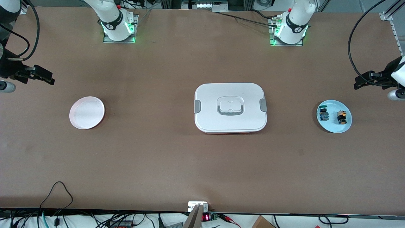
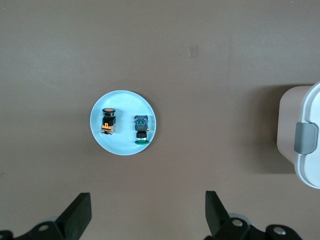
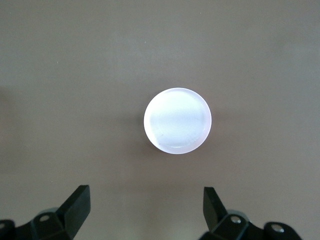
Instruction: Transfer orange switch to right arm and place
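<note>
- Jaws of both grippers stand spread wide, nothing between them.
- Left gripper (image 1: 359, 85) hangs in the air over the table's edge at the left arm's end, above and just off the blue plate (image 1: 334, 128). Left wrist view: gripper (image 2: 148, 216) with two black fingertips (image 2: 80, 212) set well apart, the plate (image 2: 122, 145) below between them.
- Right gripper (image 1: 49, 79) hangs over the right arm's end of the table, above and off the pink plate (image 1: 86, 112). Right wrist view: gripper (image 3: 146, 210), tips apart, plate (image 3: 177, 121) bare.
- Near to far, by the front camera: blue plate and the box (image 1: 230, 107) lie at about the same depth, the pink plate level with them; arm bases farthest.
- Orange switch (image 1: 341, 116) lies on its side on the blue plate, on the half toward the left arm's end. Seen from the left wrist (image 2: 107, 121): round cap, orange-marked black body.
- Green-capped part (image 1: 323, 114) lies beside it on the same plate, toward the box, not touching.
- White box sits mid-table with lid on, grey clips at both short ends, well apart from both plates.
- Table (image 1: 158, 152): brown surface.
</note>
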